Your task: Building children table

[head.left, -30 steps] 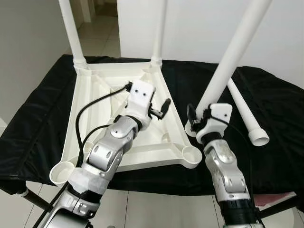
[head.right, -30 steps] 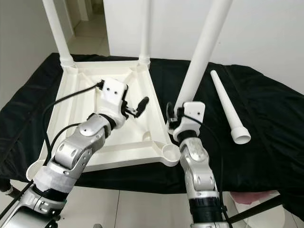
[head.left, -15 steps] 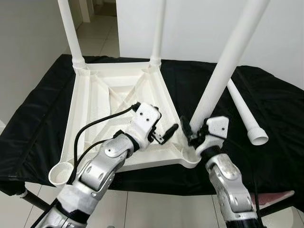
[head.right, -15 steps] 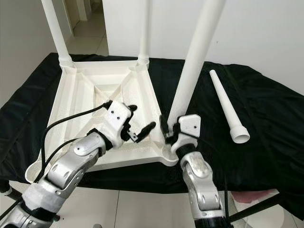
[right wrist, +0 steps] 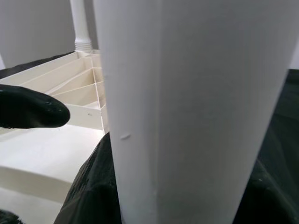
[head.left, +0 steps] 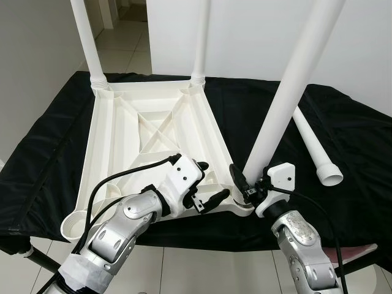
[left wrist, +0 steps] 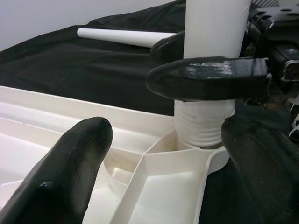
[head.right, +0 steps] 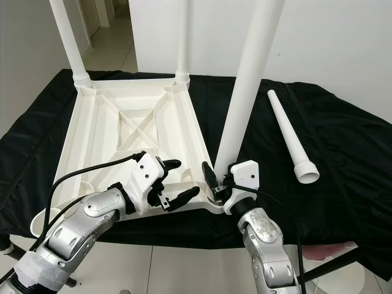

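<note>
A big black cloth [head.left: 55, 153] covers the work table; behind it stands a white wall [head.left: 245, 37], and pale floor tiles [head.left: 125, 52] show at the far left; the white table top [head.left: 153, 131] lies upside down on the cloth, with its ribs facing up; two legs [head.left: 86, 40] stand in its far corners; a third leg [head.left: 288, 92] stands with its ridged end in the near right corner socket; the near left socket [head.left: 75, 223] is a bare round cup; a loose leg [head.left: 315, 150] lies flat on the cloth, well to the right; the right gripper [head.left: 242, 184] is closed around the third leg, low down; the left gripper [head.left: 205, 187] is spread wide, just beside that same corner.
</note>
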